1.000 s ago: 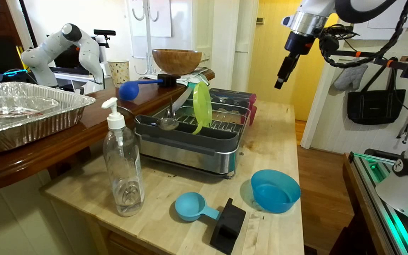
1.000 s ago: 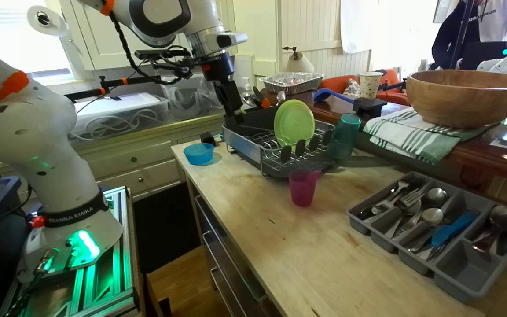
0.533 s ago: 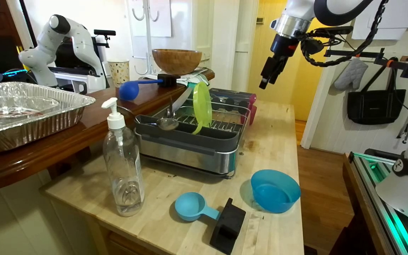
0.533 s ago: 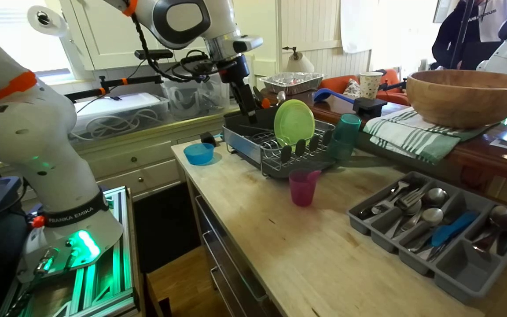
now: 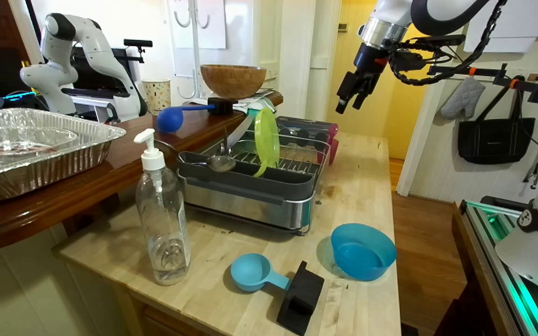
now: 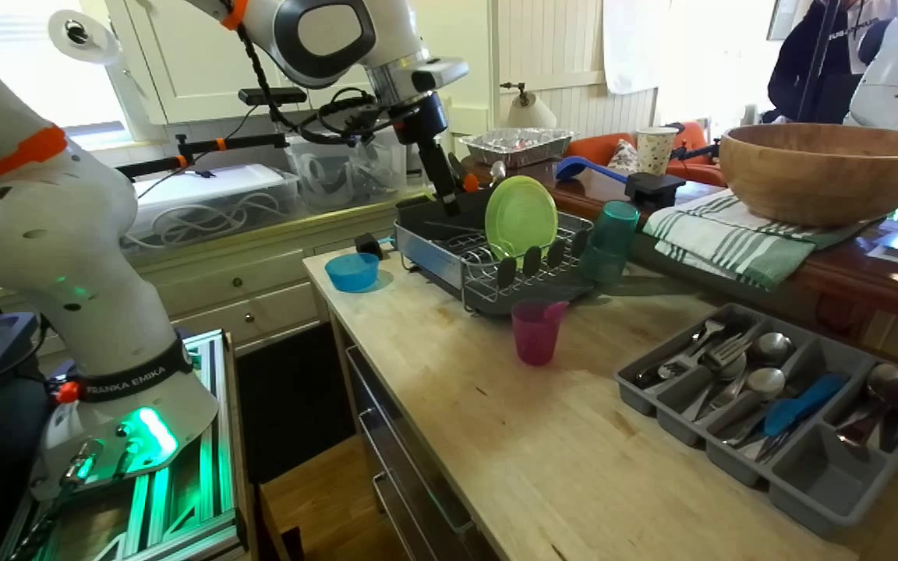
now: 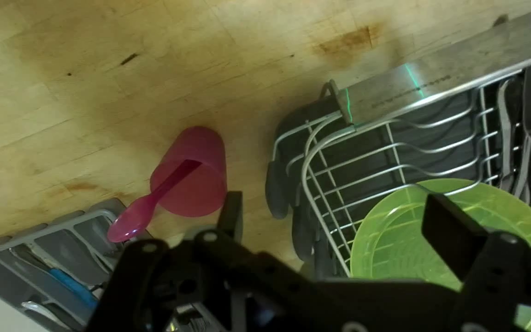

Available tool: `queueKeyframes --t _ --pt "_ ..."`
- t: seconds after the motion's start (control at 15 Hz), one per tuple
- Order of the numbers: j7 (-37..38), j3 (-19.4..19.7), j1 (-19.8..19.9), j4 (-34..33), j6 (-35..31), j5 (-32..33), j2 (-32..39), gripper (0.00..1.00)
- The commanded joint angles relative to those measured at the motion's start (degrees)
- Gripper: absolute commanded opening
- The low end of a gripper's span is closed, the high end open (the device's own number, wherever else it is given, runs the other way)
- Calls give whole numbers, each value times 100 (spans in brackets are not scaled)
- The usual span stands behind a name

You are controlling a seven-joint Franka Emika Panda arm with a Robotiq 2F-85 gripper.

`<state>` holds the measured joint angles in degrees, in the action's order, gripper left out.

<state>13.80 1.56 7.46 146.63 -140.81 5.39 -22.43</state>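
My gripper (image 7: 334,212) stands wide open in the wrist view, with nothing held between its fingers. It hovers above the counter near the dish rack (image 5: 250,210), as an exterior view shows its two fingertips (image 5: 340,110) apart in mid-air. Below the right finger in the wrist view is a green plate (image 7: 399,221), which leans upright in the wire rack (image 6: 523,218). Left of the left finger is a pink cup (image 7: 196,180) with a pink spoon (image 7: 134,219) sticking out of it. In an exterior view that cup (image 6: 536,335) stands on the counter beside the rack.
A grey cutlery tray (image 6: 800,499) lies on the counter. Elsewhere on it are a blue bowl (image 5: 362,252), a light-blue scoop (image 5: 252,273) in a black holder (image 5: 300,298) and a pump bottle (image 5: 164,233). A teal cup (image 6: 611,241) sits at the rack's edge. A wooden bowl (image 6: 831,171) rests on the raised ledge.
My gripper has moved across toward the rack, leftward in one exterior picture and rightward in another. It has also turned, so both fingers now show apart. A background arm has shifted.
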Motion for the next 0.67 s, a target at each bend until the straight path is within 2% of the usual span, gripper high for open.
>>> queueKeyframes --t 0.0,0.4,0.6 --pt "856 -264 61 -384 -623 -145 707 100" --pt "1763 -429 -51 -944 -1881 -468 1592 100" --pt "2113 -405 -64 -1290 -2153 -472 1965 100"
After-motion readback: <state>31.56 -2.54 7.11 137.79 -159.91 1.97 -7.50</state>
